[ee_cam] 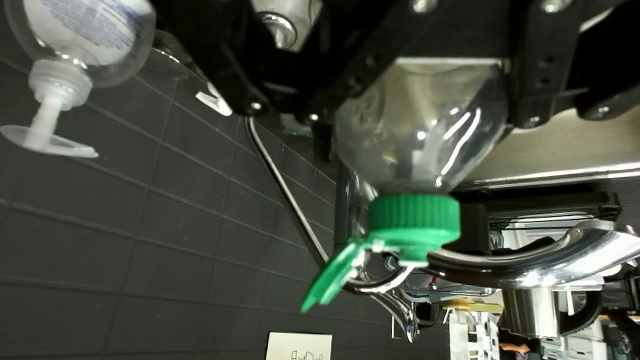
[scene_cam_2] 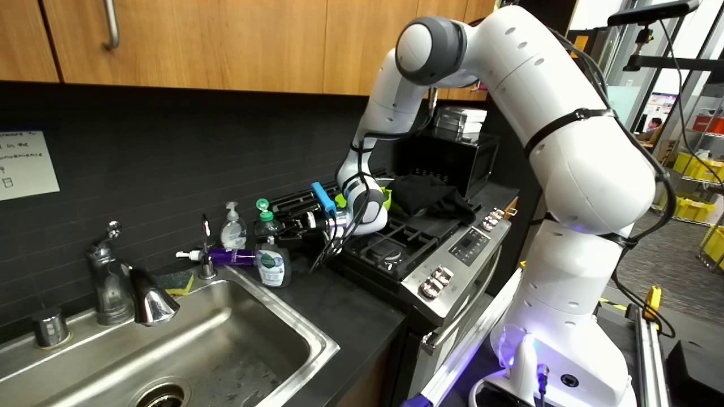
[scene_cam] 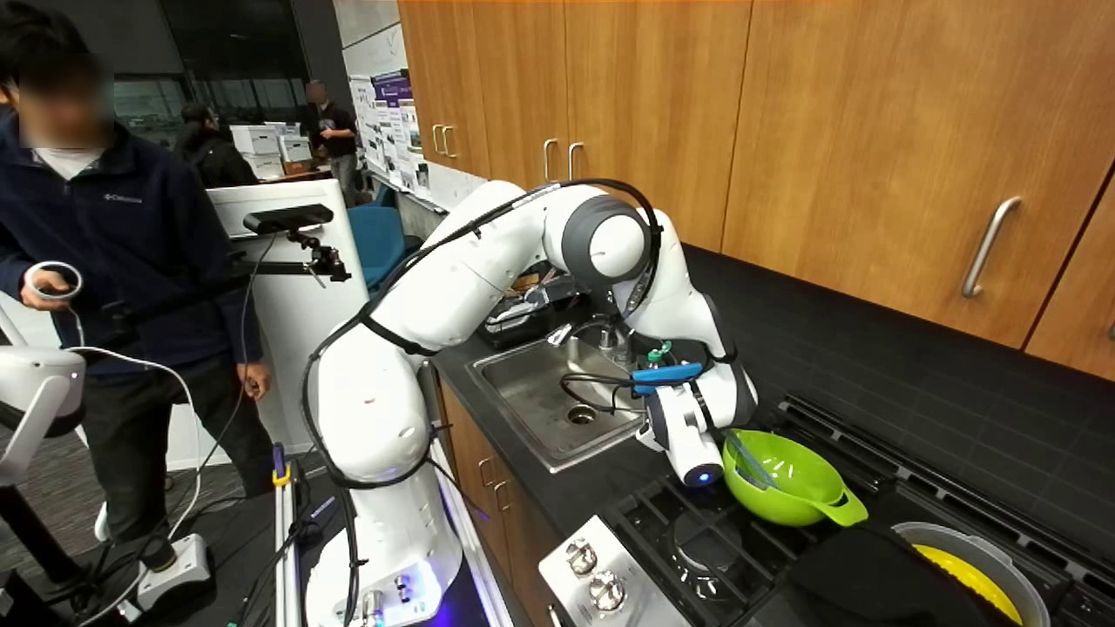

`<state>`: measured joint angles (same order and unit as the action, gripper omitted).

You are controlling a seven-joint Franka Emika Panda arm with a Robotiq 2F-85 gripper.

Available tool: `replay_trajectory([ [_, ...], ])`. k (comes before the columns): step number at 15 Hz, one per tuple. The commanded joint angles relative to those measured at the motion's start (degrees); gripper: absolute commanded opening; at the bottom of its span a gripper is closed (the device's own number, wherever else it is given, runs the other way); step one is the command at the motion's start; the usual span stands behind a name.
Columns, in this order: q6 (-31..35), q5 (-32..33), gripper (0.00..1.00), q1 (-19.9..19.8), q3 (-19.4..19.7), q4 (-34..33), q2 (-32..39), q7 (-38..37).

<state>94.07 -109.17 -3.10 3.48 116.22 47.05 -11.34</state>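
Robotiq pincer [ee_cam: 425, 122] clamps a green-capped clear bottle [ee_cam: 420, 155], one finger on each side of its body; the lid of its flip cap [ee_cam: 414, 215] is swung back. In an exterior view the bottle is upright between the sink [scene_cam_2: 294, 322] and the gas stove [scene_cam_2: 390, 249], with a leaf label on its lower body, below the fingers, but whether it touches the counter [scene_cam_2: 342, 311] cannot be told. Near it are a transparent pump bottle [scene_cam_2: 233, 233] and a purple pump bottle [scene_cam_2: 232, 257] lying sideways behind a slim tap [scene_cam_2: 207, 271]. On the stove, a lime-green bowl [scene_cam: 780, 488] sits just beside the robot's wrist, near a black cloth [scene_cam: 880, 575].
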Motion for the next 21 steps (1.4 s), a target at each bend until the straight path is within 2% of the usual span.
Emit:
replay_trajectory([
  [1, 0.09, 0.98, 0.39, -0.06, 0.16, 1.7, -2.13, 0.9],
  [9, 0.28, 1.1, 0.39, 0.08, 1.52, 11.07, -8.53, 9.49],
  [21, 0.8, 2.07, 0.39, -0.21, 3.47, 16.25, -13.8, 10.74],
])
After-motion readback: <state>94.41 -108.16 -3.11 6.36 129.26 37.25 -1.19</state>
